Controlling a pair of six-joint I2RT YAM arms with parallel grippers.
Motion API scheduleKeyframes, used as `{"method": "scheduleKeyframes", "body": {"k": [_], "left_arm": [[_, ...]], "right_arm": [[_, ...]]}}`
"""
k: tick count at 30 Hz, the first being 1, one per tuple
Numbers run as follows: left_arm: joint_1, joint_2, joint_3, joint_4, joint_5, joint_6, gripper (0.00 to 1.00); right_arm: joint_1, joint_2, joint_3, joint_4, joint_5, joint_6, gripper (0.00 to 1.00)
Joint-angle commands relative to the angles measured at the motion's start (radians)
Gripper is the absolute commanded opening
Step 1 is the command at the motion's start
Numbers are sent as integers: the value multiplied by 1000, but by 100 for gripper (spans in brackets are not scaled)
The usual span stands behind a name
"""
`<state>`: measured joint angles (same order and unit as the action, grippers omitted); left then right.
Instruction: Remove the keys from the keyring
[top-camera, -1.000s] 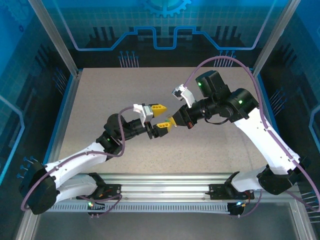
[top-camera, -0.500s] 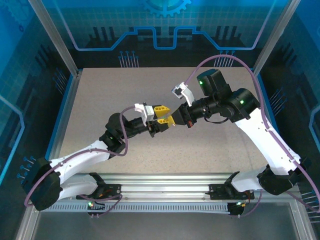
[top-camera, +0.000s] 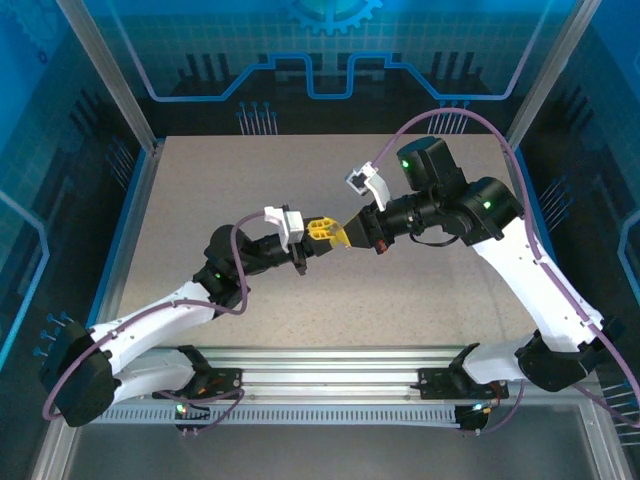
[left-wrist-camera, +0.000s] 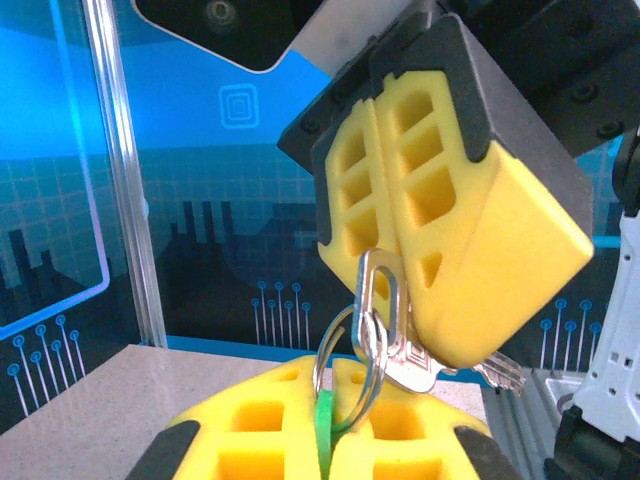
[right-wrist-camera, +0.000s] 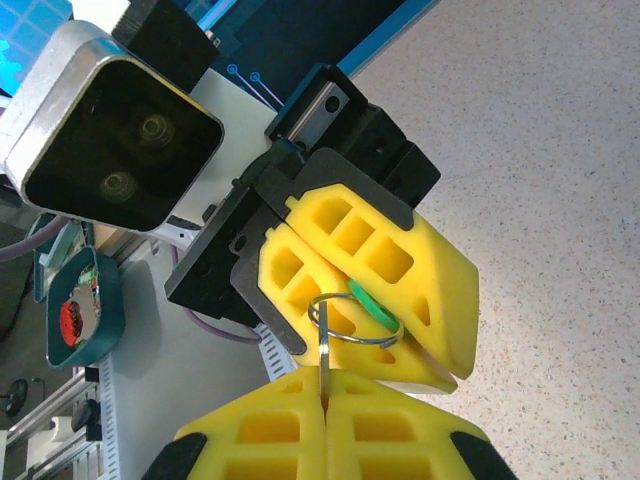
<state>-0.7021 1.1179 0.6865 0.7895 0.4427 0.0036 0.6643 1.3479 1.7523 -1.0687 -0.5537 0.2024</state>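
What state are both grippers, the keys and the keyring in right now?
left gripper: shut on the green key.
right gripper: shut on the keyring.
green key: threaded on the keyring, pinched by its head.
keyring: held in mid-air between both grippers.
silver key: hanging on the keyring.

We see a shiny metal keyring (left-wrist-camera: 320, 355), silvery metal keys (left-wrist-camera: 405, 365), one headed in green plastic, and matt yellow plastic fingers (left-wrist-camera: 470, 250).
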Motion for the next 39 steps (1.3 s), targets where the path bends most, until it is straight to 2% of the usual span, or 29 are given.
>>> {"method": "scheduleKeyframes", "body": {"k": [1, 13, 27, 39], "left_arm": [[6, -18, 43, -13, 38, 7, 0], [7, -48, 43, -25, 52, -63, 0], [11, -49, 120, -176, 27, -140, 0], [14, -51, 153, -228, -9, -187, 0]], "right_arm": [[-13, -27, -2, 11, -7, 12, 0], [-2, -105, -86, 112, 113, -30, 0], [261, -209, -200, 205, 637, -290, 0], [441, -296, -353, 369, 927, -474, 0]]}}
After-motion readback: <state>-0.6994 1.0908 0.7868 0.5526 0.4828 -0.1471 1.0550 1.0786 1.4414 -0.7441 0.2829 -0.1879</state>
